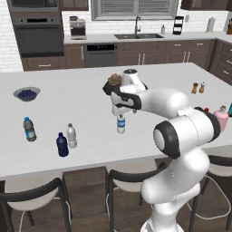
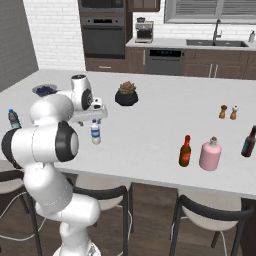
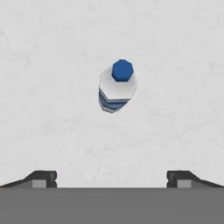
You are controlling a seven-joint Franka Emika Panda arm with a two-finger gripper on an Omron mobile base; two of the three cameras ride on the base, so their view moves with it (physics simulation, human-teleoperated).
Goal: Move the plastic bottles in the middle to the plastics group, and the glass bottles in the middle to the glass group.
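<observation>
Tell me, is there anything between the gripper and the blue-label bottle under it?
Nothing visible. In the hand view the blue-label bottle stands alone on the bare counter, and the gripper hangs open above it with fingertips wide apart.

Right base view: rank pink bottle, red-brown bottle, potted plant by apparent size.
1. Pink bottle, widest body.
2. Red-brown bottle, about as tall but slimmer.
3. Potted plant, though it sits farther from the camera, so its rank is unsure.
</observation>
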